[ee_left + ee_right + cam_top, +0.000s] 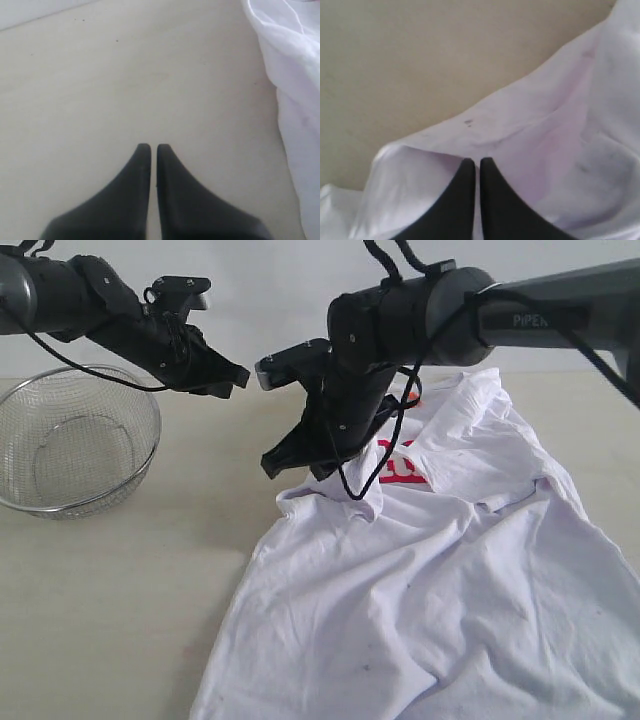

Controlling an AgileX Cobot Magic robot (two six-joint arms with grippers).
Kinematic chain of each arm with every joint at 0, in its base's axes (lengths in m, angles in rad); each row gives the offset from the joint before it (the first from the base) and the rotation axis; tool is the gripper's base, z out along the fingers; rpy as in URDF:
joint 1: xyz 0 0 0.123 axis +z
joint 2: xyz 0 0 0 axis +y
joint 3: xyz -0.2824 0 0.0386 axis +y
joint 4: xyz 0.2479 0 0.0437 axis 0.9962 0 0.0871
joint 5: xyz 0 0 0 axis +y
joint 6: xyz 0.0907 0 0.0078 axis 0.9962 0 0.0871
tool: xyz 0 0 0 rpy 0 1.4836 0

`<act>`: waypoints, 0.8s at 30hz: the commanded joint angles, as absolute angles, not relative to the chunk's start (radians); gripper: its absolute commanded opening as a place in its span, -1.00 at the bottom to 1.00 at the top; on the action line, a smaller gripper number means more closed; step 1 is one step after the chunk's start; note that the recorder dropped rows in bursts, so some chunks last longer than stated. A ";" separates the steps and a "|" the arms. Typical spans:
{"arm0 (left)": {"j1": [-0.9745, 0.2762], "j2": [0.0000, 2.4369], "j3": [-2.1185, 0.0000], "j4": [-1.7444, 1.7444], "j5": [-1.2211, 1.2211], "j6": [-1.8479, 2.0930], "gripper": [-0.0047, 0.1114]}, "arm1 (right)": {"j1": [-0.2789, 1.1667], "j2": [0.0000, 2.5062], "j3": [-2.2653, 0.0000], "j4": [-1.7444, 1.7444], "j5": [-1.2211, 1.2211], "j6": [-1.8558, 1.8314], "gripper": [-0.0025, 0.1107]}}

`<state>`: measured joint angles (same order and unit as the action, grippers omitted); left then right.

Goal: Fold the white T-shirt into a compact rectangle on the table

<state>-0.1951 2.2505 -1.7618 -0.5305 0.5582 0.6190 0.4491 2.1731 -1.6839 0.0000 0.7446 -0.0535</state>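
To the right of the round wire-mesh metal basket (pixel 75 440), well apart from it on the broad pale beige table (pixel 120 590), the thin, wrinkled white T-shirt (pixel 450 580) with red chest lettering lies spread and unfolded. The left gripper (pixel 240 375) hangs over bare table just right of the basket, jaws pressed together and empty. The right gripper (pixel 270 465), jaws likewise together, sits at the shirt's basket-side edge; I cannot tell whether it pinches cloth.
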 commanded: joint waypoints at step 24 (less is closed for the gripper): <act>-0.198 2.243 -1.761 -0.605 0.577 0.620 -0.84 | 0.390 2.029 -1.687 -0.264 0.725 0.096 -0.96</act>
